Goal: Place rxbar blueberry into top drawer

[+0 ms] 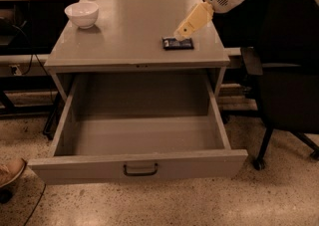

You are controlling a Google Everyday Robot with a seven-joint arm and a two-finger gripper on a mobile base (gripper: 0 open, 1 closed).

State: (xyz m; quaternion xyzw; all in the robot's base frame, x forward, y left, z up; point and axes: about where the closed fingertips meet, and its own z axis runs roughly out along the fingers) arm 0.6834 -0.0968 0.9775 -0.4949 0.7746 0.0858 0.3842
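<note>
The rxbar blueberry lies flat on the grey cabinet top, near its right front corner. It is a small dark blue-black bar with pale markings. My gripper comes in from the upper right on a white arm, and its pale tan tip is well above the bar. The top drawer is pulled fully open below, with nothing in it, and its dark curved handle sits centred on the front panel.
A white bowl stands at the cabinet top's back left corner. A black office chair stands close to the cabinet's right. A shoe shows at the lower left. Desks and cables lie behind.
</note>
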